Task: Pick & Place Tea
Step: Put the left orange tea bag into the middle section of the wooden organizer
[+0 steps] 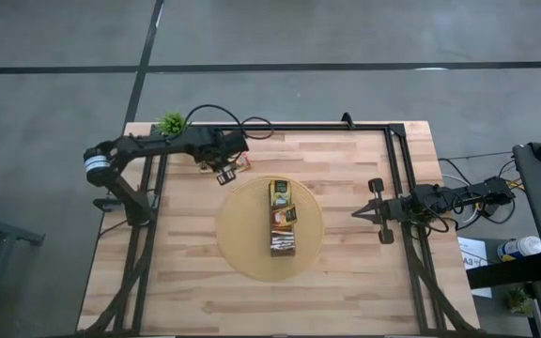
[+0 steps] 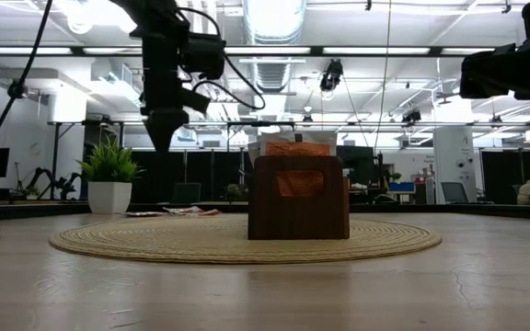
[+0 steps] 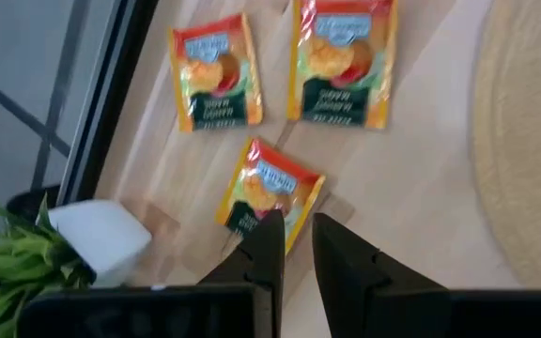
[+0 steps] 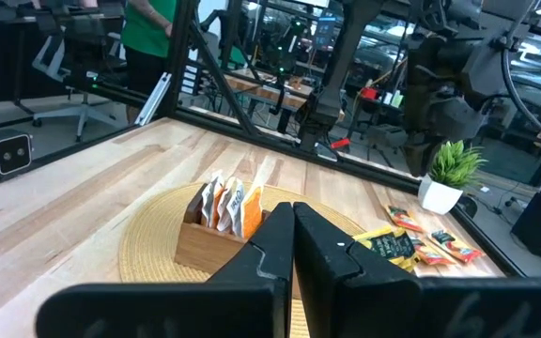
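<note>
The counter [image 1: 364, 282] is pale wood planking with visible grain, framed by dark metal rails. At its middle lies a round woven straw mat [image 1: 242, 246], flat and coarse. On the mat stands a long narrow brown wooden box [image 1: 283, 221]; from table height only its end face shows, so its length is hidden there. Several flat sachets [image 4: 225, 207] stand upright in it, orange and white, their lower halves concealed by the box wall.

The left hand [image 3: 292, 246] hangs over the far left part of the counter, just off the mat's edge, its two dark fingers slightly parted and gripping nothing. Right under its tips lies a small square tea sachet [image 3: 269, 191], glossy, orange-red with a green patch, part of it covered by the fingers. Two more like it [image 3: 216, 72] lie flat just beyond, one cut off by the frame edge; the print on all of them is too blurred to read. A small green potted plant [image 1: 170, 123] in a white pot stands near them at the counter's far edge.

The right hand [image 1: 357, 214] waits over the counter's right side, clenched and empty.
</note>
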Robot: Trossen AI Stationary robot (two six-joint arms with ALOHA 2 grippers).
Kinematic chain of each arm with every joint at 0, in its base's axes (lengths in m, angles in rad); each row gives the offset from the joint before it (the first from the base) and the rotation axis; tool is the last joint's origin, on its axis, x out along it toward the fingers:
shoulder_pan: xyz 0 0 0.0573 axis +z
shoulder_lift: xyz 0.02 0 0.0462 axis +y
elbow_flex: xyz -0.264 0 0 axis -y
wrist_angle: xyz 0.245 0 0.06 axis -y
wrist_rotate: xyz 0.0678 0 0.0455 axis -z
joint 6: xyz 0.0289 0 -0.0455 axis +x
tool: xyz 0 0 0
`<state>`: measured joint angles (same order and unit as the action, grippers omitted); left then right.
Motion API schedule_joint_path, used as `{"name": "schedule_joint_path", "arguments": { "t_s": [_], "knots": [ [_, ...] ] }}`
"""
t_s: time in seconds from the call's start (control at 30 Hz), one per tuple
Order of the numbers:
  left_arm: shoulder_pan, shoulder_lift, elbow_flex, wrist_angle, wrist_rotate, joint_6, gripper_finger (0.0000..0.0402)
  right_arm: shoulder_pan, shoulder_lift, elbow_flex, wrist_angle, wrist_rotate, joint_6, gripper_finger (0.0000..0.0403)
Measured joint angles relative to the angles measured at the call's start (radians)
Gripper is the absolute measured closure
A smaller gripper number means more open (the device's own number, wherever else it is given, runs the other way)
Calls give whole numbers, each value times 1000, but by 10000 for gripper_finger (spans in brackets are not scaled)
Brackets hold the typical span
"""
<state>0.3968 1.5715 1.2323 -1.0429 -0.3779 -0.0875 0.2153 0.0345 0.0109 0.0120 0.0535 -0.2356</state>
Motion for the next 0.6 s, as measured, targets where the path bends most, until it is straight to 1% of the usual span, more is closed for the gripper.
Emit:
{"name": "schedule_joint_path", "arguments": {
  "t_s": [0.2,0.27,0.37,0.6],
  "knots": [
    [37,0,-45,-4,-5,26,348,0,0,0,0,0,0,394],
    [45,0,-71,-5,-27,13,348,0,0,0,0,0,0,394],
    [54,0,-109,-5,-32,-35,348,0,0,0,0,0,0,394],
    [55,0,-187,-5,-31,-33,348,0,0,0,0,0,0,394]
  ]
}}
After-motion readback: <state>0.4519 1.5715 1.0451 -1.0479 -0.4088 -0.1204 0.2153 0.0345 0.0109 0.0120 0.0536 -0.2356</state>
